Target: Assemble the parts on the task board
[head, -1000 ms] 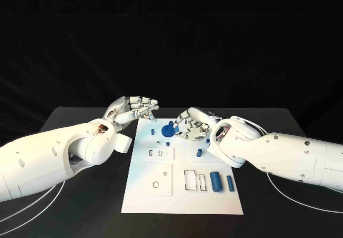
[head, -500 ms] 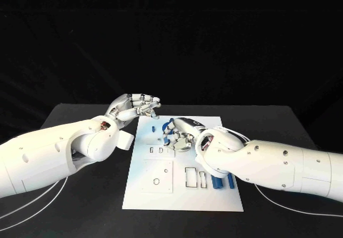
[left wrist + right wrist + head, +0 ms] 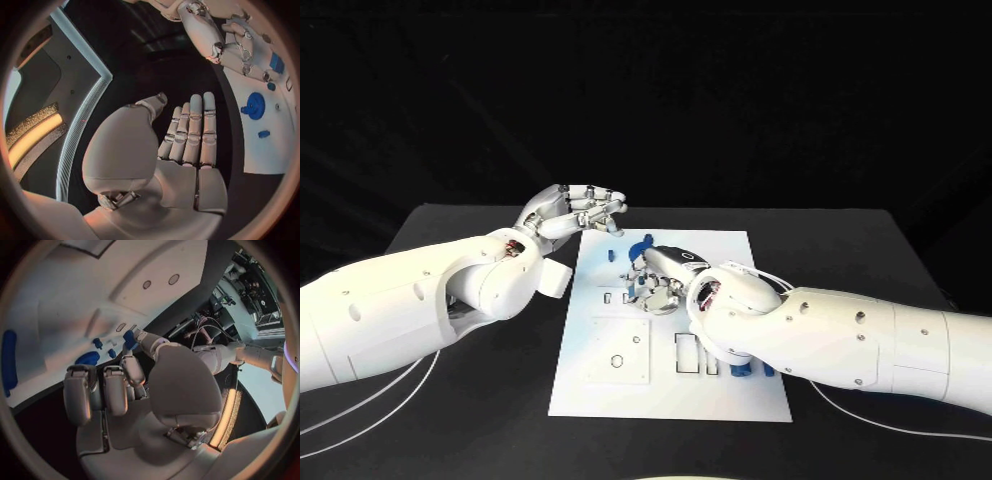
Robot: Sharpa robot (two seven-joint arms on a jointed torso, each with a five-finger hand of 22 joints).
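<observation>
Roughly early stage: blue parts (image 3: 737, 371) loose on task board (image 3: 668, 400). Right hand (image 3: 661, 279) pinches small blue part (image 3: 130, 336); left hand (image 3: 577, 212) empty, fingers apart.

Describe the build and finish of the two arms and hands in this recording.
Both arms have smooth, rounded white shells with small dark screw dots. The left hand and right hand are silver metal with jointed, segmented fingers, and some red and dark wiring shows at the wrists. In the left wrist view, the base of the left thumb carries a white domed cover. Thin white cables trail from both arms across the black table.
</observation>
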